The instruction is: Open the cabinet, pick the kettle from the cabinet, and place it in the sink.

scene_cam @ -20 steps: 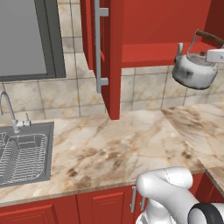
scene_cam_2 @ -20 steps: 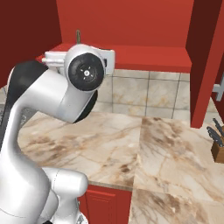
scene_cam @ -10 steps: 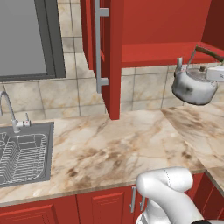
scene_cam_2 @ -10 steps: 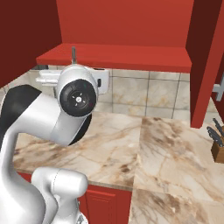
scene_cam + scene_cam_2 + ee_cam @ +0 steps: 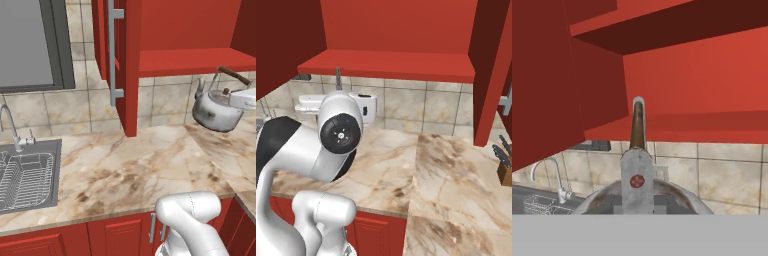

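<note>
Gripper [image 5: 239, 96] pinching the kettle [image 5: 217, 107] by its arched handle, hanging in the air just below the open cabinet [image 5: 192, 60] shelf, above the counter [image 5: 135, 165]. From the left, the sink [image 5: 30, 175] sits well apart; the hand camera catches its faucet [image 5: 554, 177].

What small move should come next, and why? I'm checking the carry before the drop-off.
Probably swing the small silvery-grey metal kettle left at its present height toward the rectangular grey steel sink. The kettle hangs in the air below the red cabinet shelf, clear of the marble counter, and the open cabinet door stands between it and the sink, so pass in front of that.
</note>
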You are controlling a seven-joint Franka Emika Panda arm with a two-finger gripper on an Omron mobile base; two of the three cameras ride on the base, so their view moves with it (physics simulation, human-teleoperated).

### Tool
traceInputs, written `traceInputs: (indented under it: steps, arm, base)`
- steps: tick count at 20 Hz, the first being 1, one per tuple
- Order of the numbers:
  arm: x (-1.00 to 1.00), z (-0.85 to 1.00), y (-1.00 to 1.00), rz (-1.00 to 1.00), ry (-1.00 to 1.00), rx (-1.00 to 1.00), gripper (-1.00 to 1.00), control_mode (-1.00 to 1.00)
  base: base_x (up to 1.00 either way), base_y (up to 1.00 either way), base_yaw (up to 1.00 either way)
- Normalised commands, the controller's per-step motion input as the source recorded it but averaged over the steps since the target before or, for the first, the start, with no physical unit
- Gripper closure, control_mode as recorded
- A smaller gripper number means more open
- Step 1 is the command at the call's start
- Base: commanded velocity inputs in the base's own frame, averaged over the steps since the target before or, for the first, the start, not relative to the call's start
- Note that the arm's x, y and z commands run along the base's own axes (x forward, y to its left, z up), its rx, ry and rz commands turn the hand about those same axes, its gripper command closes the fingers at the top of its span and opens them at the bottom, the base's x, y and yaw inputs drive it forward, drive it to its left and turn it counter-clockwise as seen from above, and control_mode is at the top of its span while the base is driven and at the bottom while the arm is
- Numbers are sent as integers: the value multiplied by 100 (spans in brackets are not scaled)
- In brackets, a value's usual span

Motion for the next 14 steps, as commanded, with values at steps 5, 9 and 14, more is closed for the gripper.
traceInputs:
  steps: [5,9,14]
  arm:
    - [0,-3,1,0,0,0,100,-100]
    - [0,0,0,0,0,0,100,-100]
    - [0,0,0,0,0,0,100,-100]
  base:
    - [0,0,0]
    - [0,0,0]
    - [0,0,0]
